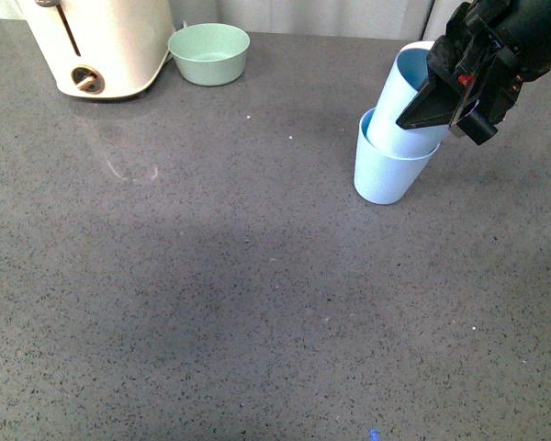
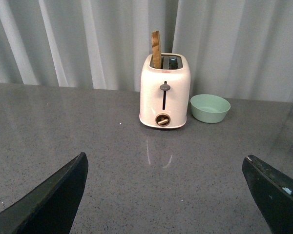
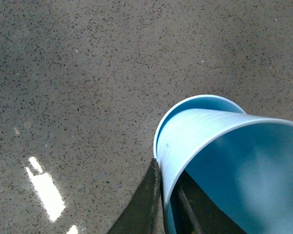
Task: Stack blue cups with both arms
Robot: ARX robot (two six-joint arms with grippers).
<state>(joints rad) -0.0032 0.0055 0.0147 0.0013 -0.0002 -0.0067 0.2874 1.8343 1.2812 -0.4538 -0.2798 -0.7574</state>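
One blue cup [image 1: 386,175] stands upright on the grey counter at the right. A second blue cup [image 1: 399,101] sits tilted with its base inside the first one. My right gripper [image 1: 441,96] is shut on the rim of this upper cup, one finger inside and one outside. In the right wrist view the held cup [image 3: 219,141] fills the lower right and the rim of the lower cup [image 3: 195,102] shows behind it. My left gripper [image 2: 166,195] is open and empty over bare counter, out of the front view.
A cream toaster [image 1: 101,46] stands at the back left with a pale green bowl [image 1: 209,53] beside it. In the left wrist view the toaster [image 2: 164,92] holds a slice of toast, with the bowl [image 2: 210,107] and curtains behind.
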